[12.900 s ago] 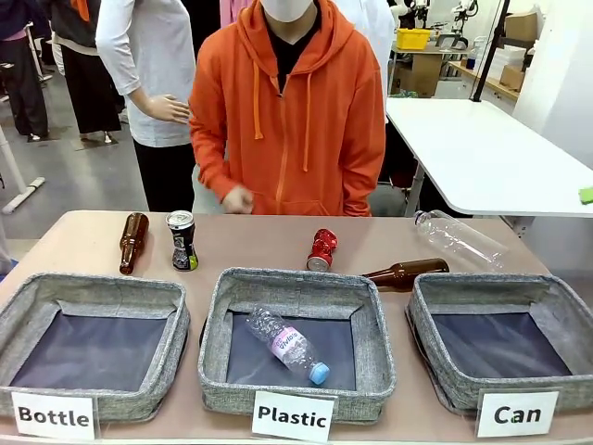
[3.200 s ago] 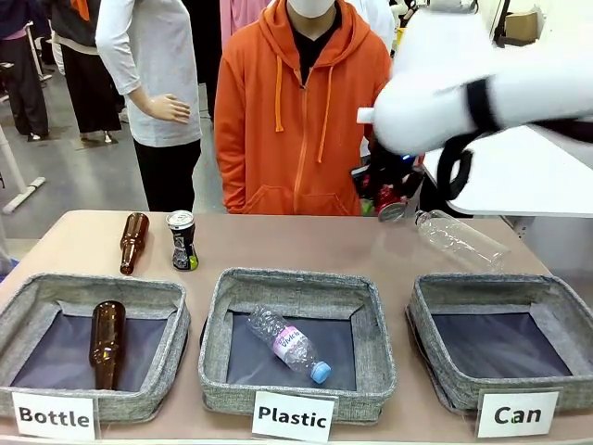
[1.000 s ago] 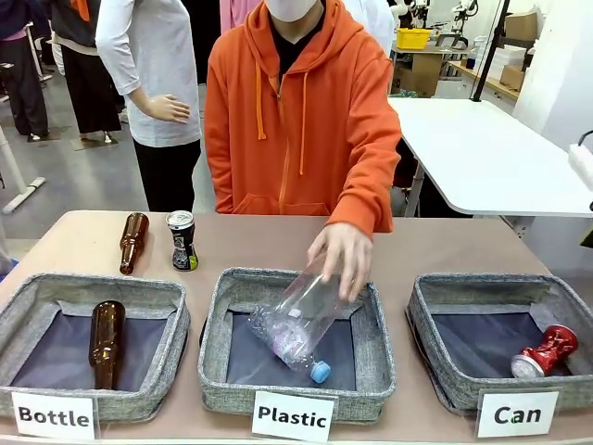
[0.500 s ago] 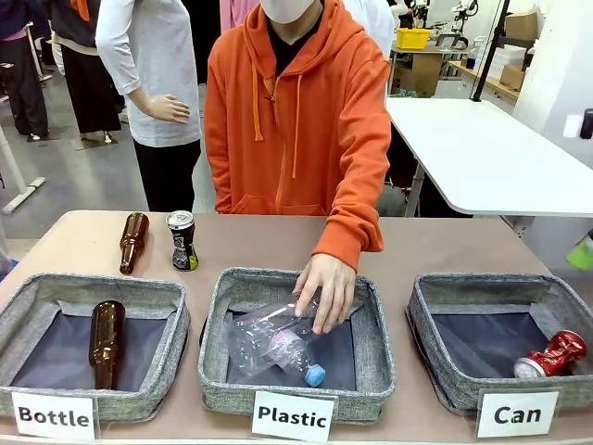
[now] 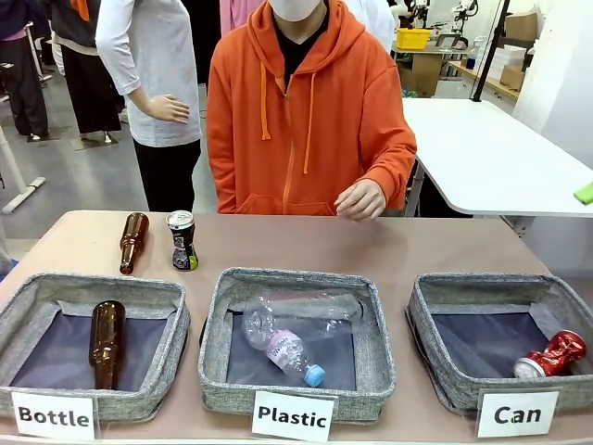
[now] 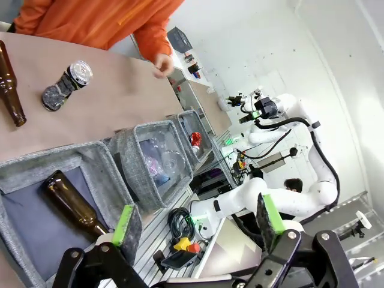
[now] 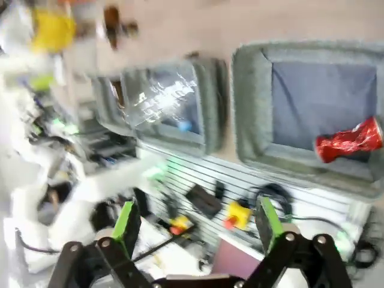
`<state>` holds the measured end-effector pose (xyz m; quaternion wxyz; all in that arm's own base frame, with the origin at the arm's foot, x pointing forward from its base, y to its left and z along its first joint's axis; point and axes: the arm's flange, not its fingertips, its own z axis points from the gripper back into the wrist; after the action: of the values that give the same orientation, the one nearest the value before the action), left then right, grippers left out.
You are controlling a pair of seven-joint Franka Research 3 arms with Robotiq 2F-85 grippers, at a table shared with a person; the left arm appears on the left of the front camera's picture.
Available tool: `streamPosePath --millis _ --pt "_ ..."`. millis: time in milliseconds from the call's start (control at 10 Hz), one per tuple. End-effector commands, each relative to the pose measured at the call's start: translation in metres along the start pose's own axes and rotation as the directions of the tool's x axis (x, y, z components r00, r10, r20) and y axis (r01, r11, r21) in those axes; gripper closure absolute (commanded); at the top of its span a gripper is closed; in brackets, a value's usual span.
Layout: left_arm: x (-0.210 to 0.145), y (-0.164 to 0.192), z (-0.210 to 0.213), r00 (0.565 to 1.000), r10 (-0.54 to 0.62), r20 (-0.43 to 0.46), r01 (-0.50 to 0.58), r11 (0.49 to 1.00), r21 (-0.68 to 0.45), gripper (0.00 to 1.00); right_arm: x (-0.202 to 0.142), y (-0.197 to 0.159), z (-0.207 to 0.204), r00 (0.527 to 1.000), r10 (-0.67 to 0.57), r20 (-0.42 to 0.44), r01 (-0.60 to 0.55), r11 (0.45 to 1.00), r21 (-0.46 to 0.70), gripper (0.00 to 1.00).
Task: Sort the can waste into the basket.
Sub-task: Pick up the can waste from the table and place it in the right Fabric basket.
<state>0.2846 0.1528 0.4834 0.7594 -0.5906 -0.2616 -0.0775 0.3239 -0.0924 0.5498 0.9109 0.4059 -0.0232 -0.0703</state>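
Crushed shiny red can [image 5: 552, 353] is lying in grey woven "Can" basket [image 5: 435, 306], four o'clock.
Black-and-silver patterned can [image 5: 182, 240] is waiting, ten o'clock; left gripper [image 6: 197, 215] and right gripper [image 7: 197, 217] are gaping empty.

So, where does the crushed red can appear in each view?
Front view: red can at lower right, in the Can basket, near its right wall.
Left wrist view: red can small, near the middle, in the Can basket, the farthest one.
Right wrist view: red can at the right edge, in the Can basket.
Shared landmark: the grey woven Can basket around it.
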Motion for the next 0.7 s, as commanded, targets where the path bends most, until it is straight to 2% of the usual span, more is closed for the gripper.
streamPosePath --millis 0,100,200,600 --pt "0.0014 -0.0025 0.0007 1.000 0.001 0.011 0.000 1.000 -0.019 0.00 -0.0045 -0.0073 0.0020 0.738 -0.618 0.273 0.338 0.688 0.642 0.00" --pt "0.0014 -0.0025 0.0007 1.000 0.001 0.011 0.000 1.000 -0.019 0.00 -0.0035 -0.0121 0.0021 0.717 -0.636 0.285 0.346 0.680 0.647 0.00" --pt "0.0014 -0.0025 0.0007 1.000 0.001 0.011 0.000 1.000 -0.019 0.00 -0.0001 -0.0111 0.0072 0.991 -0.127 0.039 0.123 0.988 0.092 0.00" --pt "0.0014 -0.0025 0.0007 1.000 0.001 0.011 0.000 1.000 -0.019 0.00 -0.0001 -0.0111 0.0072 0.991 -0.127 0.039 0.123 0.988 0.092 0.00"
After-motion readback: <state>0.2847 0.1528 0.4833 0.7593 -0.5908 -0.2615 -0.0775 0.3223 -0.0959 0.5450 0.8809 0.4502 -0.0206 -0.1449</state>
